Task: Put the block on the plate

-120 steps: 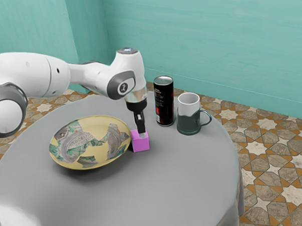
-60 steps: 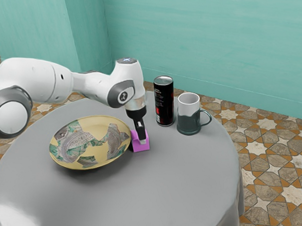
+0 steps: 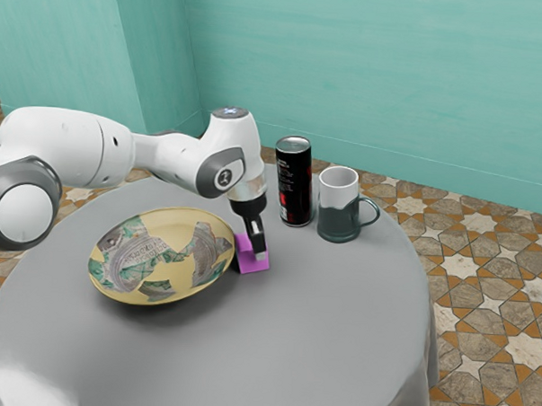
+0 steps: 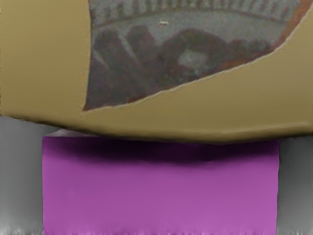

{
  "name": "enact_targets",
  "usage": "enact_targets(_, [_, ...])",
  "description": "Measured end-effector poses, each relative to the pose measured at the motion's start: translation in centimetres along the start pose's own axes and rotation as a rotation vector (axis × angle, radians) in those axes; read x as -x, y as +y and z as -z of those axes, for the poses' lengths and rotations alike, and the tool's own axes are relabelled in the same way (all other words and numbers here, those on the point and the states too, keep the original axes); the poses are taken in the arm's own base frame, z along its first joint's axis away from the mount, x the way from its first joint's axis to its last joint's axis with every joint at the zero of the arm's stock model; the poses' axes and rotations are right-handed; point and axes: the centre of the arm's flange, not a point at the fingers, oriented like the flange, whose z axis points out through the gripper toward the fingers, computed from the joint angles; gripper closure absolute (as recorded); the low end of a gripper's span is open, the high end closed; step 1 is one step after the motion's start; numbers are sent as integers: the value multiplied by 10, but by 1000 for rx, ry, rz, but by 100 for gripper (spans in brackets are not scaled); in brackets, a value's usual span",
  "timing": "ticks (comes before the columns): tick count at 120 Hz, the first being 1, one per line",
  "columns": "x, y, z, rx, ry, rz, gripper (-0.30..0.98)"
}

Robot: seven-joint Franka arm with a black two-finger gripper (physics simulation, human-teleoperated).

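My gripper (image 3: 259, 253) is down at the magenta block (image 3: 251, 267), its tip overlapping the block's upper part in the exterior view. The block rests on the table close beside the rim of the yellow plate (image 3: 166, 226), at the plate's right side in the exterior view. Seen from the wrist, the block (image 4: 161, 196) lies just under my hand, and the rim of the plate (image 4: 205, 110) borders its far edge. How the gripper holds or straddles the block is hidden. The plate has grey and green patterned patches and bears nothing.
A black can (image 3: 293, 186) stands behind the block, and a white and dark green mug (image 3: 339, 209) is to the can's right in the exterior view. The round table (image 3: 273, 356) has a grey cover. A teal wall (image 3: 375, 82) rises behind.
My gripper has moved lower over the block and slightly toward the exterior view's right. The block and the plate have hardly moved, if at all.
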Motion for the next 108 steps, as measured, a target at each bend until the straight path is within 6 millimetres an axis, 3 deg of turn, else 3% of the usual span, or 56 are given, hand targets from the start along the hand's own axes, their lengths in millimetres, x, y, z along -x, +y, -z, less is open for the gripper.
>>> enact_targets(28, [3,-2,1,3,-3,-1,31])
enact_targets(52, [19,-19,18,17,-11,-18,33])
enact_targets(80, [47,-54,71,48,-17,-70,34])
enact_targets(91, [61,-70,106,80,-13,-116,34])
enact_targets(100, [57,-62,130,126,17,-125,33])
enact_targets(108, [39,-38,140,152,49,-105,33])
